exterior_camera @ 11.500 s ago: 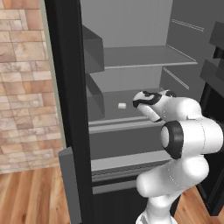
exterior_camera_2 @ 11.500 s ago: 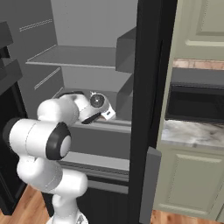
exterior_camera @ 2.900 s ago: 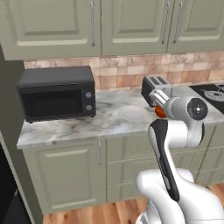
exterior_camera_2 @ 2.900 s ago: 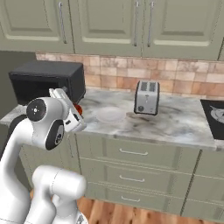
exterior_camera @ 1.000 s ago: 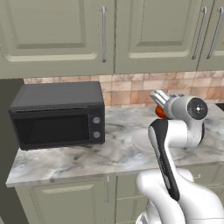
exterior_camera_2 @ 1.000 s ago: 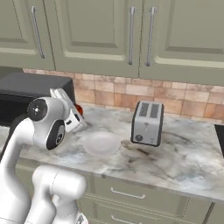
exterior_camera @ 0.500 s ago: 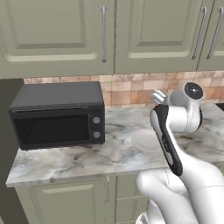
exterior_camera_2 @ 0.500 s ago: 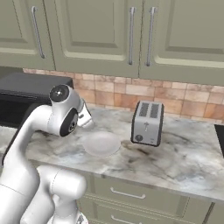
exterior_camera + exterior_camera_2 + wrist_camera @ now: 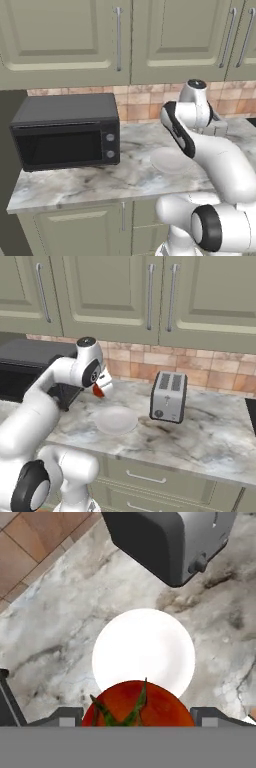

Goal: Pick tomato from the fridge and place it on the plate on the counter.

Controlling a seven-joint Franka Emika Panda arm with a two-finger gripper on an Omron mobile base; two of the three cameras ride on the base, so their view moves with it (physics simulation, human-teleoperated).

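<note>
In the left base view, the arm rose from the lower right and bent over the marbled countertop (image 9: 90,182). The pale plate (image 9: 170,160) lay right of centre, partly hidden by the arm's forearm. A black microwave (image 9: 67,131) stood at the left of the frame. The end effector itself was masked by the arm's wrist there, so its grip could not be read from this side.

In the right base view, the end effector (image 9: 101,388) hung at centre left, just above and behind the plate (image 9: 116,420), with a red-orange tomato (image 9: 98,391) showing at its tip. A silver toaster (image 9: 168,396) stood right of the plate, near it but apart.

In the hand view, the tomato (image 9: 138,706) with its green stalk sat at the bottom centre, pinched between the two finger tips, which were closed against its sides. The plate (image 9: 143,651) lay beyond it in the middle of the frame, and the toaster (image 9: 172,542) filled the upper right.

The step in hand looked to be the carry to the plate, the tomato not yet set down. The next move seemed to call for bringing the end effector over the plate's middle, lowering it until the tomato met the dish, then parting the fingers gently, since a round fruit may roll.

No brand, label or writing was readable anywhere.
</note>
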